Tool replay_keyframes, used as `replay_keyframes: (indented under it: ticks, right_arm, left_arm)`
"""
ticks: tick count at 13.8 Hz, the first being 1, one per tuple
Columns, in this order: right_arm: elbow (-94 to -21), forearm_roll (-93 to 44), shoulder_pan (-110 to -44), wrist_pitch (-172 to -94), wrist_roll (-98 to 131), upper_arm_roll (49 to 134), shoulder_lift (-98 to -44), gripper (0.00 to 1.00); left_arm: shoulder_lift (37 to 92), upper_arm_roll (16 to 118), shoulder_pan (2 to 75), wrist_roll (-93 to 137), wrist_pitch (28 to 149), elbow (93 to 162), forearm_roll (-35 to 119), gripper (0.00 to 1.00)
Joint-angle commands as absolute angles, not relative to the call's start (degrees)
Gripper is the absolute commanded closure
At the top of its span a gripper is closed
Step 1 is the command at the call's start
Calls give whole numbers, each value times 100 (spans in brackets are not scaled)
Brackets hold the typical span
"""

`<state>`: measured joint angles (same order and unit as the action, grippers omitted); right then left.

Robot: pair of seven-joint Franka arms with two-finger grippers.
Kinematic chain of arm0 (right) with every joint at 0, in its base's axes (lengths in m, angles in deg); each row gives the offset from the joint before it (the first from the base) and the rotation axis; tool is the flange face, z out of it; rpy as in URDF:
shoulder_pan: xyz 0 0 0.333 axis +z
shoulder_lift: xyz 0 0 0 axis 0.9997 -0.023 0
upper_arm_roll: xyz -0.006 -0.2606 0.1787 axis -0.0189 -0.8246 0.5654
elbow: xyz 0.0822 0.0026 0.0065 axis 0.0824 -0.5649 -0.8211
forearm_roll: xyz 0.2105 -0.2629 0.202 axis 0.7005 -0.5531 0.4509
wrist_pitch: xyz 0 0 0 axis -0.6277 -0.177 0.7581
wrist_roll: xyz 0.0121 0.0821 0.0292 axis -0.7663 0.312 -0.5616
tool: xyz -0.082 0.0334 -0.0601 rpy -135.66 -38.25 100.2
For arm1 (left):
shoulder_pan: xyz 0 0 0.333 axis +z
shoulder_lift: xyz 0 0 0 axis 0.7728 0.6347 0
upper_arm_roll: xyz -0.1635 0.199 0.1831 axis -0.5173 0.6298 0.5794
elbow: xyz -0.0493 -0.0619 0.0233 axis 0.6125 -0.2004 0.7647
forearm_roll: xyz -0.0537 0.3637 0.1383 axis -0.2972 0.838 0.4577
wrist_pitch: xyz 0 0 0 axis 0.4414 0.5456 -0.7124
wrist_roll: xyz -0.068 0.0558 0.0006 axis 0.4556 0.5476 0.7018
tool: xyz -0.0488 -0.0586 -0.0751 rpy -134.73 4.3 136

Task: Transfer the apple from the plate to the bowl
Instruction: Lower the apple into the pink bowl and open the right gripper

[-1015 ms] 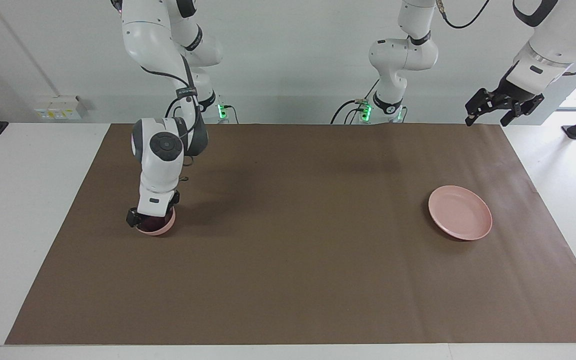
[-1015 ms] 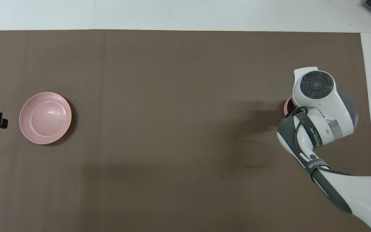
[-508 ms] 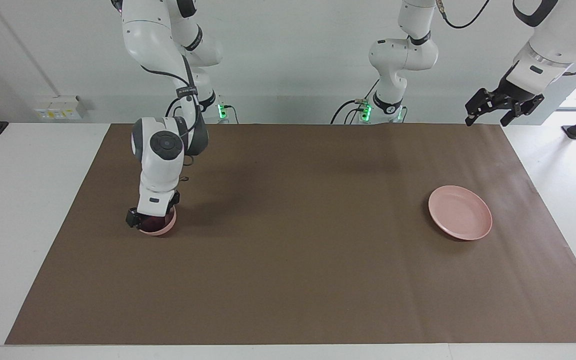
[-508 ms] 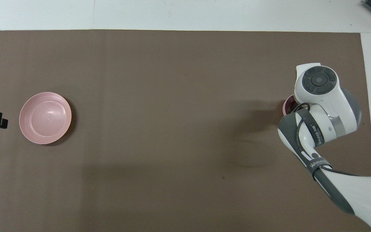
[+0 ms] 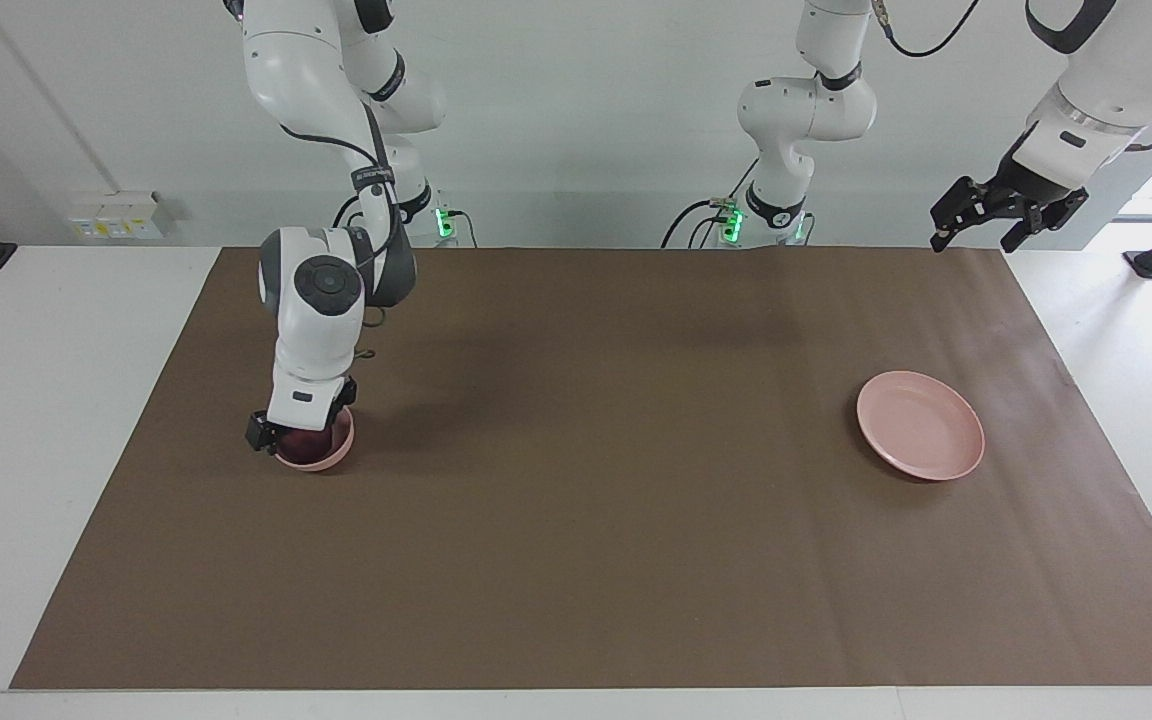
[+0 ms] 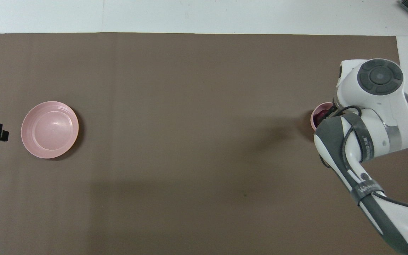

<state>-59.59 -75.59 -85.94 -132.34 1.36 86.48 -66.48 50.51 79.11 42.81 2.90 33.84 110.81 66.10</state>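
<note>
The dark red apple (image 5: 305,443) lies in the small pink bowl (image 5: 333,456) toward the right arm's end of the table. My right gripper (image 5: 296,438) hangs at a slant above the bowl, over the apple. In the overhead view the right arm's wrist covers most of the bowl (image 6: 317,112), and only a sliver of the apple (image 6: 321,114) shows. The wide pink plate (image 5: 921,425) sits empty toward the left arm's end of the table and also shows in the overhead view (image 6: 50,129). My left gripper (image 5: 978,232) waits open and empty, high over the mat's corner.
A brown mat (image 5: 586,480) covers the table. White table surface (image 5: 46,400) borders it at both ends. A pale socket box (image 5: 121,215) sits at the wall past the right arm's end.
The right arm's wrist has risen a little over the bowl and swung slightly toward the table's end. The apple stays in the bowl. The left arm has not moved.
</note>
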Motion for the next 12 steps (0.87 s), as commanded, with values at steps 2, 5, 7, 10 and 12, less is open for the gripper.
replay_keyframes:
  ticks: [2,5,7,10,12]
  right_arm:
    - [-5665,-6913,-8692,-12734,425,8673,-6130,0]
    - [-5594,-6701,-8710,-12305,924,8629,-5541,0]
    - [-5340,-6219,-8710,-11770,1460,8611,-5347,0]
    - [-4726,-5840,-8719,-10803,2645,8620,-5320,0]
    - [-4321,-5357,-8798,-10284,3035,8498,-5311,0]
  left_arm:
    - [5011,7907,4313,342,3329,11090,6541,0]
    - [5011,7907,4313,342,3329,11090,6541,0]
    - [5011,7907,4313,342,3329,11090,6541,0]
    - [5011,7907,4313,342,3329,11090,6541,0]
    - [5011,7907,4313,342,3329,11090,6541,0]
